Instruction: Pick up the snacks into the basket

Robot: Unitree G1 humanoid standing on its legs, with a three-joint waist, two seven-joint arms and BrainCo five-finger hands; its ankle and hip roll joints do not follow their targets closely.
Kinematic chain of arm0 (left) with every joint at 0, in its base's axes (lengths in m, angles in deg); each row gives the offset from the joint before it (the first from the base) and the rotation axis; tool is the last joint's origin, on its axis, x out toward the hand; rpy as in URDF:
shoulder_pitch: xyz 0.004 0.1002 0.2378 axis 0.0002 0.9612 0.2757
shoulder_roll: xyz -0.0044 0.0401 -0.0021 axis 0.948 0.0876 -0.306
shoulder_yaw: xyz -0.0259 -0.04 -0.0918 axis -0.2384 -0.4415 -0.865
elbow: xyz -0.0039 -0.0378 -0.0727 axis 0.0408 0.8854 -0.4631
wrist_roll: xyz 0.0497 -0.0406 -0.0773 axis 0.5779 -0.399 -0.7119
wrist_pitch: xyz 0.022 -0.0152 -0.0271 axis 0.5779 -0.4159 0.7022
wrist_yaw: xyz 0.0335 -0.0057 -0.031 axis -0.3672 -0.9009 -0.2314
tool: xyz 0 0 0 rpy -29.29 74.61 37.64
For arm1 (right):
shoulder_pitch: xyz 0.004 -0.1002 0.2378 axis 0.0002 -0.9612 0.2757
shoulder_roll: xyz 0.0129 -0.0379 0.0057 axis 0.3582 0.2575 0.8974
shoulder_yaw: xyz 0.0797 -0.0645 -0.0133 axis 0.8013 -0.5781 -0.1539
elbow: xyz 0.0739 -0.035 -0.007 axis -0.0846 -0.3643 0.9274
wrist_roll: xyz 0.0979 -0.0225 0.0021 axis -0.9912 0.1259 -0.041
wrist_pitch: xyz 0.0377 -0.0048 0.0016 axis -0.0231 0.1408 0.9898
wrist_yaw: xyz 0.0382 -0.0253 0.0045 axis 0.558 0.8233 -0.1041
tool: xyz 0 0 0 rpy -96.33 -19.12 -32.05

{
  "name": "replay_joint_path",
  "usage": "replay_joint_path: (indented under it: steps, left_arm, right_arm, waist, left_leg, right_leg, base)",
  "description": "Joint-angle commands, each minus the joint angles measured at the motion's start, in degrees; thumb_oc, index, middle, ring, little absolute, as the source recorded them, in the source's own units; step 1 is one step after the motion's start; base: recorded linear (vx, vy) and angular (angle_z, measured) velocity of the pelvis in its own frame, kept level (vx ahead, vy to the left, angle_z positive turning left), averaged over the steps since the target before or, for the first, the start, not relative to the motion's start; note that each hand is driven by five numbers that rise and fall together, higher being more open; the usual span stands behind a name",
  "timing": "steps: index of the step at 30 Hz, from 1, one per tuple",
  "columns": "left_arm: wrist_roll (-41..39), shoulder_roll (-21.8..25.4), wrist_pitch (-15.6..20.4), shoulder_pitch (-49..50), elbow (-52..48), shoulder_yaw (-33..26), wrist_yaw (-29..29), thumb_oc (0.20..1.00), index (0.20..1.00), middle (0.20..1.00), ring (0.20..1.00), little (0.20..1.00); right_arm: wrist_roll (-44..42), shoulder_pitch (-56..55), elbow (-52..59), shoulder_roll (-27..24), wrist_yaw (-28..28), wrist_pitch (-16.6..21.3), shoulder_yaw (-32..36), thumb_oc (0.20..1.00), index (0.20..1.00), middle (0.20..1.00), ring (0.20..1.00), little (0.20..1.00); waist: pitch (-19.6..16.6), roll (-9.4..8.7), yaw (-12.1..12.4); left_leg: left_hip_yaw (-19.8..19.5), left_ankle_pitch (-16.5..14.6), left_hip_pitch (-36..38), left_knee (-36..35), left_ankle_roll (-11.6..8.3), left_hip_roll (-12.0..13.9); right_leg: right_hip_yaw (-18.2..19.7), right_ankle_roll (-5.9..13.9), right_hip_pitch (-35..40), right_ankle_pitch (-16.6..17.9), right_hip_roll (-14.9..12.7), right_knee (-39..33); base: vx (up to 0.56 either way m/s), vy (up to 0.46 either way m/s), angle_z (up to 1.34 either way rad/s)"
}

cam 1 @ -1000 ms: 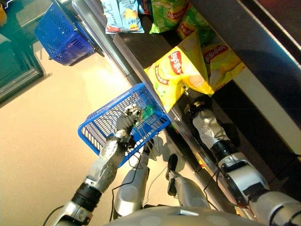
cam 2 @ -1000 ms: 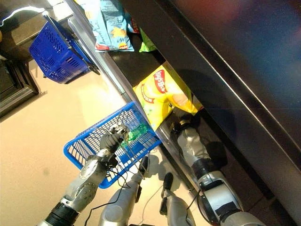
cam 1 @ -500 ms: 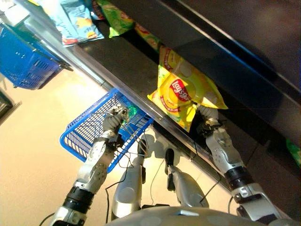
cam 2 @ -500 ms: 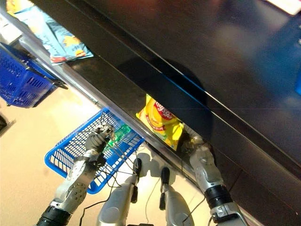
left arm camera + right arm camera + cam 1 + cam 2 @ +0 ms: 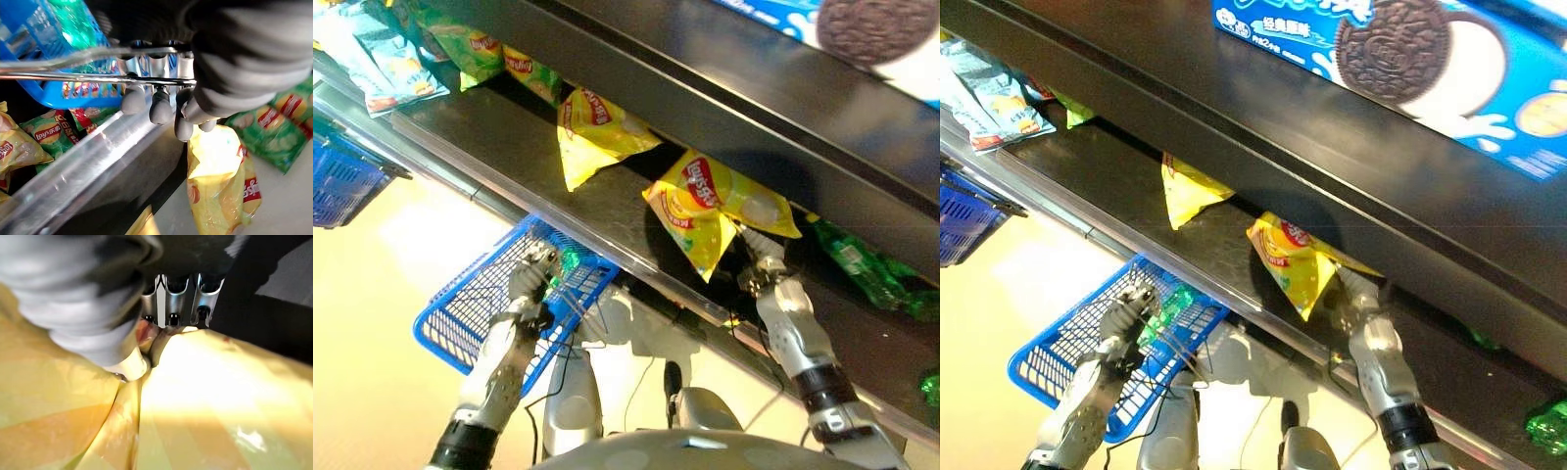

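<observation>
The blue wire basket (image 5: 480,308) hangs beside the front edge of the dark shelf (image 5: 509,147), its metal handle (image 5: 98,78) clasped by the curled fingers of the left hand (image 5: 530,269); inside it, at the end near the shelf, lies a green bottle (image 5: 1167,302); the left wrist view shows that bottle through the basket's blue wall.

The yellow chip bag (image 5: 715,208) is in the right hand (image 5: 762,266), just above the shelf at its front; its long axis runs slantwise, one corner pointing down toward the shelf edge and the basket side, the other end held at the hand; the right wrist view shows fingers and thumb pinched on the crinkled yellow film (image 5: 220,396).

A second yellow bag (image 5: 597,132) sits farther along the shelf; green chip bags (image 5: 470,49) and pale blue snack packets (image 5: 382,64) lie beyond it.

A second blue basket (image 5: 342,181) stands well apart at the left; the right eye view shows a blue cookie box (image 5: 1400,69) on the shelf above; the left wrist view shows more green and yellow bags (image 5: 274,122) on the level below the basket.
</observation>
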Motion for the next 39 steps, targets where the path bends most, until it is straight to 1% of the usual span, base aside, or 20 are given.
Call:
replay_joint_path:
  steps: [1, 2, 3, 4, 5, 6, 10, 13, 14, 15, 16, 18, 22, 24, 25, 28, 29, 32, 34, 39]
  left_arm:
    - [1.3, -1.2, 6.9, -5.0, -11.2, 0.4, 7.1, 0.200, 0.200, 0.200, 0.200, 0.200]
    - [1.5, -1.6, 6.5, -5.0, -10.9, 0.5, 7.7, 0.200, 0.200, 0.200, 0.200, 0.200]
    - [1.5, -2.2, 6.6, -5.1, -10.9, 0.8, 8.3, 0.200, 0.200, 0.200, 0.200, 0.200]
    - [1.3, -2.6, 6.1, -5.1, -10.8, 1.0, 9.0, 0.200, 0.200, 0.200, 0.200, 0.200]
    - [1.3, -2.6, 6.1, -5.1, -10.8, 1.0, 9.0, 0.200, 0.200, 0.200, 0.200, 0.200]
    - [1.4, -3.5, 6.0, -5.5, -10.5, 1.7, 10.1, 0.200, 0.200, 0.200, 0.200, 0.200]
    - [2.0, -4.4, 5.9, -5.8, -11.0, 2.3, 10.1, 0.200, 0.200, 0.200, 0.200, 0.200]
    - [2.2, -5.3, 5.6, -7.2, -10.9, 2.7, 9.8, 0.200, 0.200, 0.200, 0.200, 0.200]
    - [2.1, -5.2, 5.5, -7.2, -10.8, 2.8, 9.8, 0.200, 0.200, 0.200, 0.200, 0.200]
    - [2.1, -5.2, 5.6, -7.2, -10.8, 2.8, 9.8, 0.200, 0.200, 0.200, 0.200, 0.200]
    - [2.0, -4.8, 5.5, -8.5, -11.1, 3.8, 9.7, 0.200, 0.200, 0.200, 0.200, 0.200]
    - [1.7, -4.4, 5.3, -9.5, -11.9, 4.8, 10.0, 0.200, 0.200, 0.200, 0.200, 0.200]
    - [3.0, -3.3, 5.0, -10.1, -12.4, 5.0, 10.4, 0.200, 0.200, 0.200, 0.200, 0.200]
    - [3.4, -2.9, 4.6, -9.8, -13.0, 4.6, 10.1, 0.200, 0.200, 0.200, 0.200, 0.200]
    - [3.4, -2.8, 4.3, -9.4, -13.4, 4.4, 10.2, 0.200, 0.200, 0.200, 0.200, 0.200]
    - [2.8, -2.5, 3.8, -9.6, -13.2, 4.8, 10.7, 0.200, 0.200, 0.200, 0.200, 0.200]
    - [2.7, -2.4, 3.8, -9.7, -13.1, 5.2, 10.9, 0.200, 0.200, 0.200, 0.200, 0.200]
    - [2.4, -2.4, 3.5, -9.6, -13.3, 6.2, 11.6, 0.200, 0.200, 0.200, 0.200, 0.200]
    - [2.3, -2.1, 3.1, -8.5, -15.0, 6.6, 12.3, 0.200, 0.200, 0.200, 0.200, 0.200]
    - [0.5, -1.0, 2.2, -11.0, -17.4, 9.7, 13.8, 0.200, 0.200, 0.200, 0.200, 0.200]
  right_arm:
    - [-1.5, 0.8, 4.1, -1.5, 2.1, 3.5, 0.5, 0.200, 0.200, 0.200, 0.200, 0.200]
    - [-1.5, 1.1, 3.7, -2.0, 2.3, 3.3, 0.4, 0.200, 0.200, 0.200, 0.200, 0.200]
    - [-1.7, 0.8, 3.9, -2.2, 2.5, 3.2, 0.8, 0.200, 0.200, 0.200, 0.200, 0.200]
    - [-1.7, 0.5, 3.7, -2.5, 2.8, 3.0, 0.9, 0.200, 0.200, 0.200, 0.200, 0.200]
    - [-1.7, 0.5, 3.7, -2.5, 2.8, 2.9, 0.9, 0.200, 0.200, 0.200, 0.200, 0.200]
    - [-2.0, -0.8, 3.9, -2.6, 3.1, 3.0, 1.6, 0.200, 0.200, 0.200, 0.200, 0.200]
    - [-2.8, -2.4, 3.6, -2.1, 3.7, 2.7, 1.7, 0.200, 0.200, 0.200, 0.200, 0.200]
    - [-3.2, -3.6, 3.2, -1.2, 3.8, 2.2, 1.5, 0.200, 0.200, 0.200, 0.200, 0.200]
    - [-3.3, -3.6, 3.4, -1.1, 3.6, 2.1, 1.5, 0.200, 0.200, 0.200, 0.200, 0.200]
    - [-3.3, -3.6, 3.4, -1.1, 3.5, 2.1, 1.5, 0.200, 0.200, 0.200, 0.200, 0.200]
    - [-3.6, -3.4, 3.4, -0.8, 3.5, 2.4, 1.4, 0.200, 0.200, 0.200, 0.200, 0.200]
    - [-3.1, -3.2, 3.0, -0.2, 3.7, 2.4, 1.4, 0.200, 0.200, 0.200, 0.200, 0.200]
    - [-1.7, -1.7, 1.7, 0.5, 4.0, 1.5, -0.3, 0.200, 0.200, 0.200, 0.200, 0.200]
    - [-1.1, -1.3, 2.0, 1.1, 4.3, 0.9, -1.7, 0.200, 0.200, 0.200, 0.200, 0.200]
    - [-1.1, -1.7, 2.0, 1.1, 4.6, 0.7, -2.2, 0.200, 0.200, 0.200, 0.200, 0.200]
    - [-1.1, -2.1, 2.4, 1.2, 5.8, 0.2, -2.7, 0.200, 0.200, 0.200, 0.200, 0.200]
    - [-0.6, -2.6, 2.4, 1.1, 6.0, 0.1, -2.9, 0.200, 0.200, 0.200, 0.200, 0.200]
    - [1.2, -3.4, 1.9, -0.1, 6.9, -0.1, -3.5, 0.200, 0.200, 0.200, 0.200, 0.200]
    - [3.1, -3.5, 1.6, -0.9, 8.0, -0.2, -4.5, 0.200, 0.200, 0.200, 0.200, 0.200]
    - [11.3, -2.5, -1.9, -3.8, 9.7, -0.9, -9.2, 0.200, 0.200, 0.200, 0.200, 0.200]
  waist:
    - [-6.0, 0.83, -0.9]
    - [-6.1, 0.69, -1.3]
    - [-6.4, -0.06, -2.0]
    - [-7.0, 0.13, -2.4]
    - [-7.2, 0.16, -2.4]
    - [-8.8, 0.57, -3.8]
    - [-11.2, 1.73, -6.0]
    - [-13.1, 3.02, -8.4]
    - [-13.0, 2.57, -8.8]
    - [-13.1, 2.56, -8.9]
    - [-12.8, 2.08, -9.2]
    - [-12.2, 1.28, -9.4]
    - [-11.2, 0.53, -8.3]
    - [-10.5, 0.95, -6.7]
    - [-10.2, 1.19, -6.4]
    - [-10.9, 1.00, -5.8]
    - [-12.0, 0.74, -5.2]
    - [-13.4, -0.29, -5.0]
    - [-13.8, -0.40, -4.2]
    - [-12.2, 0.12, -3.6]
  left_leg:
    - [-2.9, -1.7, -3.6, 7.3, 3.48, -5.1]
    - [-2.2, -4.8, -3.1, 10.9, 4.13, -7.1]
    - [1.1, -10.3, -2.6, 18.0, 5.43, -10.1]
    - [2.9, -12.3, -1.6, 20.8, 5.74, -11.6]
    - [2.9, -12.1, -1.8, 20.7, 5.72, -11.5]
    - [4.3, -14.5, 1.9, 27.6, 5.46, -14.7]
    - [1.9, -16.9, 8.7, 28.1, 4.97, -17.2]
    - [-0.6, -19.7, 17.7, 14.6, 5.74, -14.3]
    - [-0.8, -22.1, 17.4, 13.3, 6.84, -14.7]
    - [-0.8, -22.1, 17.2, 13.3, 6.88, -14.8]
    - [-0.8, -22.7, 17.1, 9.4, 8.21, -16.2]
    - [-0.5, -22.1, 16.9, 7.0, 8.82, -17.3]
    - [1.1, -21.1, 15.6, 6.2, 9.07, -18.4]
    - [2.3, -20.1, 14.6, 5.9, 9.28, -17.8]
    - [2.5, -19.4, 14.3, 5.7, 9.52, -17.5]
    - [1.1, -17.9, 12.9, 5.7, 9.99, -17.4]
    - [0.3, -17.6, 12.2, 5.7, 9.97, -17.6]
    - [-1.2, -17.4, 11.9, 5.4, 9.84, -18.5]
    - [-1.1, -17.6, 11.3, 5.7, 9.92, -18.6]
    - [-2.5, -17.6, 9.3, 8.5, 9.55, -18.9]
  right_leg:
    - [0.6, -1.21, 0.7, 3.6, 1.8, -0.2]
    - [0.1, -1.33, 0.7, 4.9, 1.4, -0.9]
    - [-0.6, -1.53, 0.5, 6.2, 0.5, -2.0]
    - [-0.9, -1.57, 0.3, 6.5, 0.4, -2.5]
    - [-0.9, -1.58, 0.1, 6.7, 0.4, -2.6]
    - [-1.3, -1.76, -1.0, 8.5, 0.5, -3.7]
    - [-2.5, -1.25, -2.2, 10.5, 0.7, -5.0]
    - [-3.9, 0.20, -6.7, 12.7, 1.1, -3.8]
    - [-3.7, 0.83, -8.1, 13.4, 0.5, -3.3]
    - [-3.8, 0.86, -8.2, 13.4, 0.4, -3.2]
    - [-3.7, 2.38, -10.2, 15.9, -1.1, -3.1]
    - [-3.7, 3.88, -12.5, 18.7, -2.4, -3.8]
    - [-6.8, 4.88, -14.3, 21.5, -5.2, -6.1]
    - [-11.5, 4.76, -14.7, 19.4, -6.5, -2.5]
    - [-11.5, 4.49, -14.2, 17.8, -6.6, 0.8]
    - [-5.9, 4.06, -11.5, 14.2, -4.4, 5.5]
    - [-4.1, 3.80, -9.2, 12.7, -4.3, 5.3]
    - [0.5, 3.55, -6.5, 12.4, -3.7, -0.1]
    - [-1.6, 3.84, -5.2, 12.7, -4.5, -3.1]
    - [-1.9, 3.31, -5.4, 11.7, -4.1, -2.8]
  base:
    - [-0.32, -0.183, -0.09]
    - [-0.47, -0.265, -0.19]
    - [-0.31, -0.141, -0.08]
    - [-0.21, -0.097, 0.12]
    - [-0.21, -0.060, 0.86]
    - [-0.20, -0.034, 0.63]
    - [-0.16, 0.062, -0.07]
    - [-0.25, 0.164, 0.17]
    - [-0.15, 0.077, 0.03]
    - [-0.28, 0.159, 0.11]
    - [-0.31, 0.202, 0.04]
    - [-0.35, 0.239, 0.09]
    - [-0.24, 0.167, -0.11]
    - [-0.24, 0.143, -0.52]
    - [-0.25, 0.111, -0.43]
    - [-0.17, 0.032, -0.13]
    - [-0.06, -0.039, 0.15]
    - [-0.01, -0.051, 0.24]
    - [0.00, -0.059, 0.34]
    - [-0.06, -0.050, 0.30]
